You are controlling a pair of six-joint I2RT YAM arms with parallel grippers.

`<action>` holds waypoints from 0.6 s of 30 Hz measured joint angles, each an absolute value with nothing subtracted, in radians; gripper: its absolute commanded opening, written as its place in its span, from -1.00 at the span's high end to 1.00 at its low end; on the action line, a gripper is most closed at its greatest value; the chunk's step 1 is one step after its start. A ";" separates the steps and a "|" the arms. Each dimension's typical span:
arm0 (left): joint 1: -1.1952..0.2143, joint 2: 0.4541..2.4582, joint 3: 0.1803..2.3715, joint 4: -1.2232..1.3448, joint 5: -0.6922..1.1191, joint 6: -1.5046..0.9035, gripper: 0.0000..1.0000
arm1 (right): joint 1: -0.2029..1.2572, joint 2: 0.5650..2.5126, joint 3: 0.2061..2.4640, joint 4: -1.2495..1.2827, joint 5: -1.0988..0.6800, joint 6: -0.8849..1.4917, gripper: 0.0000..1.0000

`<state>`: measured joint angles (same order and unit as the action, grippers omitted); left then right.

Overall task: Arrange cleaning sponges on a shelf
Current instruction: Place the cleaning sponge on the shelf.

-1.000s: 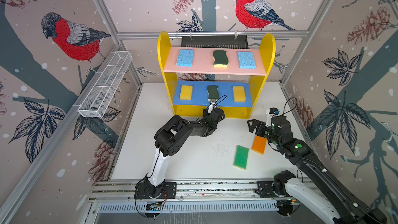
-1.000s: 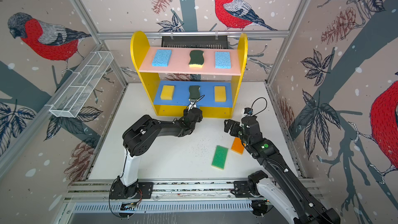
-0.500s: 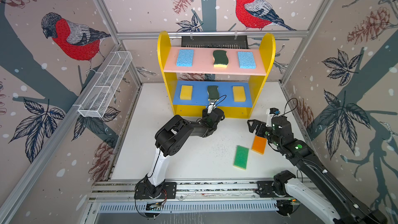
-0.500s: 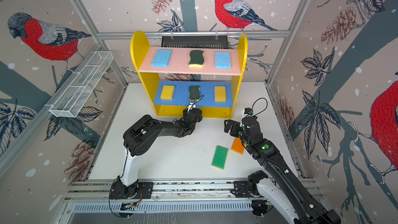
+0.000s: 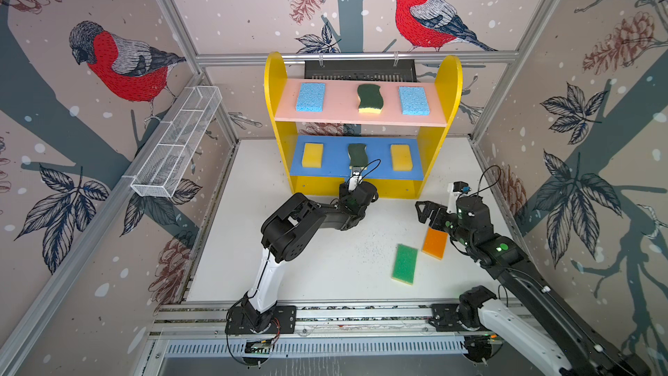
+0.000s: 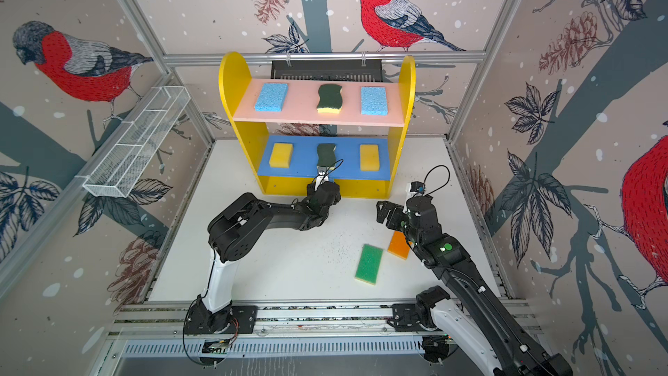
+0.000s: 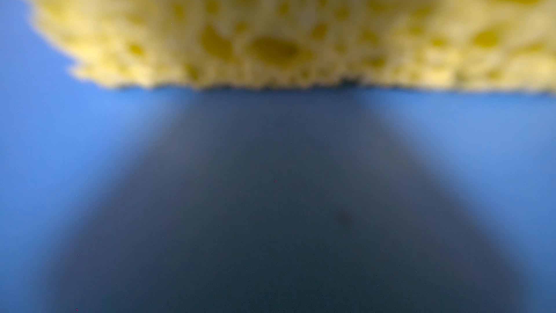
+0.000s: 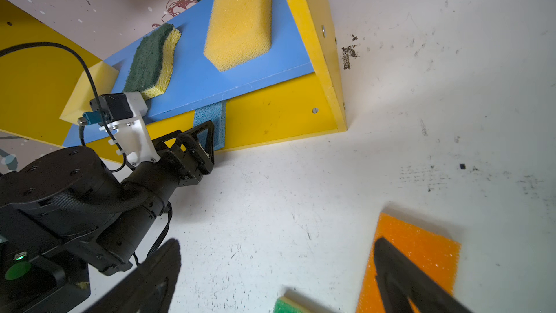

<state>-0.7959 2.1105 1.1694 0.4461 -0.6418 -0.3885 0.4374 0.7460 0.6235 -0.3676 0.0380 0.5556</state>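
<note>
The shelf (image 5: 448,77) stands at the back. Its pink board carries two light blue sponges (image 5: 310,96) (image 5: 414,100) with a dark-green one (image 5: 369,98) between them. The blue board holds two yellow sponges (image 5: 312,154) (image 5: 401,157) and a dark-green one (image 5: 357,154). My left gripper (image 8: 200,141) reaches under the blue board at a light blue sponge (image 8: 221,115) standing on the bottom level; how its jaws stand is unclear. The right gripper (image 8: 276,281) hangs open well above the orange sponge (image 5: 435,243). A green sponge (image 5: 405,263) lies beside the orange one.
A white wire-mesh basket (image 5: 173,146) hangs on the left wall. A black vent panel (image 5: 359,68) sits behind the shelf. The aluminium rail (image 5: 325,316) with both arm bases runs along the front edge of the white table (image 5: 325,258).
</note>
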 measured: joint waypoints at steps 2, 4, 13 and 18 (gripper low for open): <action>-0.796 2.111 1.169 0.443 -0.645 -0.388 -0.55 | 0.437 0.746 0.623 -0.368 0.038 0.556 -1.00; -0.796 2.109 1.168 0.442 -0.647 -0.388 -0.56 | 0.437 0.745 0.623 -0.368 0.038 0.556 -0.99; -0.797 2.042 1.147 0.344 -0.597 -0.385 -0.58 | 0.437 0.739 0.625 -0.369 0.038 0.556 -0.99; -0.802 1.980 1.120 0.305 -0.572 -0.384 -0.58 | 0.437 0.730 0.626 -0.371 0.035 0.558 -1.00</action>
<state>-0.8017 1.9797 1.1198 0.3054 -0.5716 -0.3840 0.4374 0.7303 0.6258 -0.3706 0.0345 0.5583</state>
